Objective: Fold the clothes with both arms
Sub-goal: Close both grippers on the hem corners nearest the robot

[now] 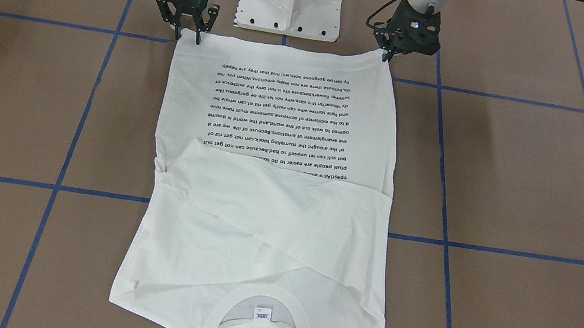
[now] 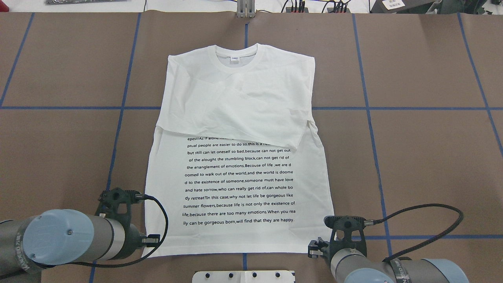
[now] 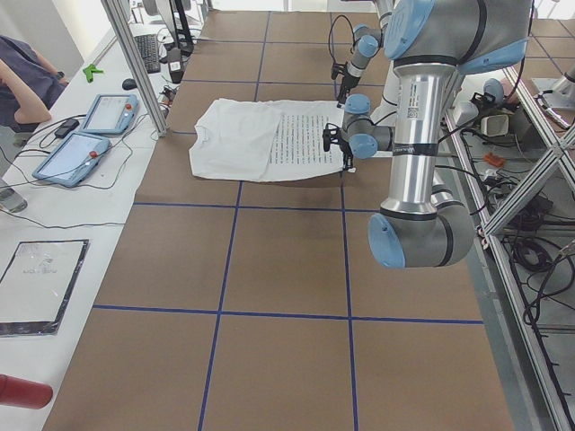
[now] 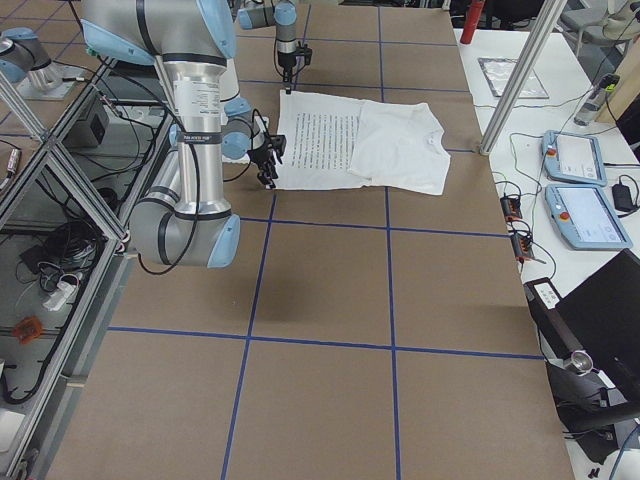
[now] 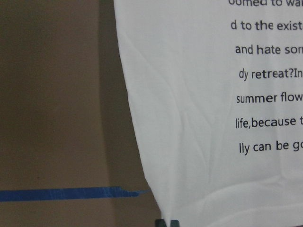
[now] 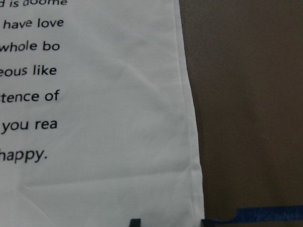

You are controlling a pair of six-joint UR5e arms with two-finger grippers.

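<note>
Now: left claw [image 1: 388, 57] pinching T-shirt [image 1: 265, 213] hem corner; right claw [image 1: 187, 38] spread, straddling other corner

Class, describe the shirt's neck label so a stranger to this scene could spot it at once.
On the brown table lies a white shirt. At the end away from its printed lines, inside the round collar, sits the label. It is a tiny white tag with blue marking, the only one there.
</note>
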